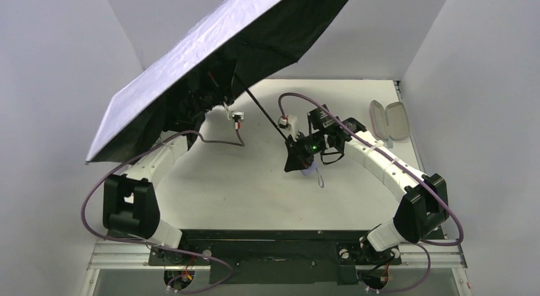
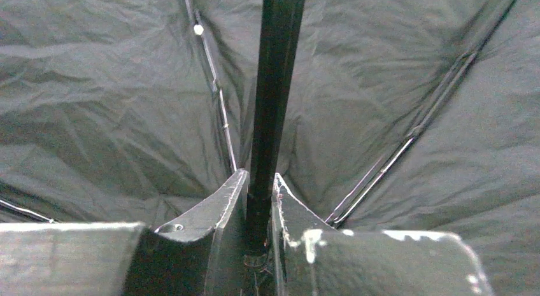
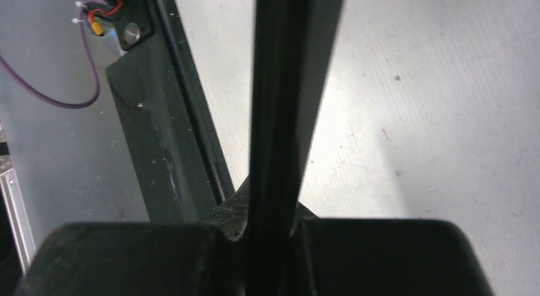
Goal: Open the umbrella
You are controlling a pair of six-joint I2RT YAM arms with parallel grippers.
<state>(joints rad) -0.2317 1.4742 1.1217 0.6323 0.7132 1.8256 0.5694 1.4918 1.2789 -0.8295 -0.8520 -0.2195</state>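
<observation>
Item 1, right hand (image 1: 298, 157): jaws pressed together on the thin black shaft (image 3: 286, 118), low down near the handle end; the wrist view shows the shaft running straight up out of the closed jaws. A lavender strap (image 1: 316, 176) hangs just below, over the counter (image 1: 255, 194). Purpose, as judged: to anchor the lower end so the umbrella cannot swing.

Item 2, left hand (image 2: 260, 210): narrowly parted, pinching the same shaft higher up, under the canopy; its wrist view looks up along the shaft into black underside fabric and ribs (image 2: 216, 98). Placement suggests it has served to drive the runner toward the crown.

Item 3, umbrella (image 1: 191, 60): held aloft and tilted over the left rear of the counter, lavender canopy spread wide, shaft slanting down to the right hand. Task appears essentially complete; whether the runner has latched cannot be told.

Item 4, oval pale case (image 1: 388, 119): lying open at the far right, well apart from both hands.
</observation>
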